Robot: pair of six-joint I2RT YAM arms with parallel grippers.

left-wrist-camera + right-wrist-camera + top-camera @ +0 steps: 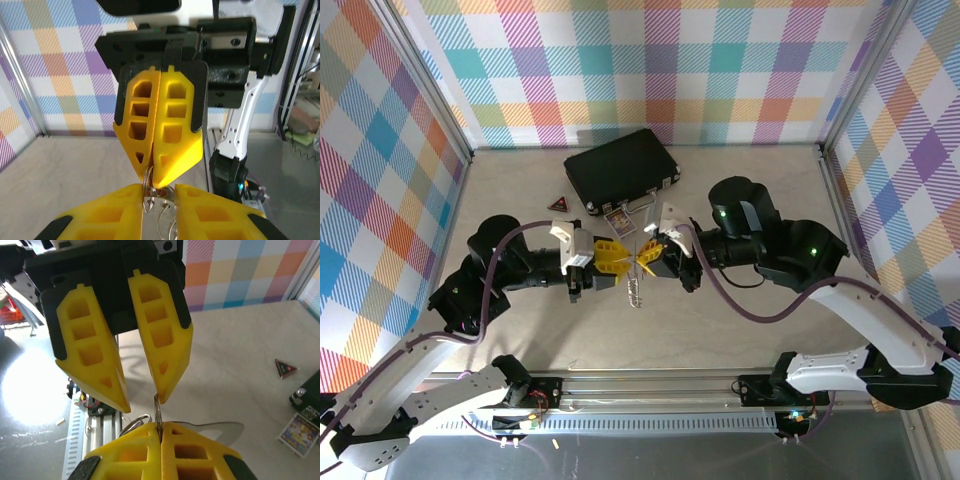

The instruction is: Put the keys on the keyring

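From above, the left gripper (617, 260) and right gripper (642, 262) are facing tip to tip over the table (790, 180), near the black case (620, 168), with a short silver chain (636, 290) dangling beneath them. In the left wrist view, the right jaws are pressing together on the keyring (148, 185), its loops hanging between the parted left jaws. In the right wrist view, the right jaws are pinching thin metal at their seam, while the left jaws are standing apart, one tip touching that metal.

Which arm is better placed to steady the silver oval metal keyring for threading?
Right. The right gripper is shut on the keyring, while the left gripper is open, fingers apart.
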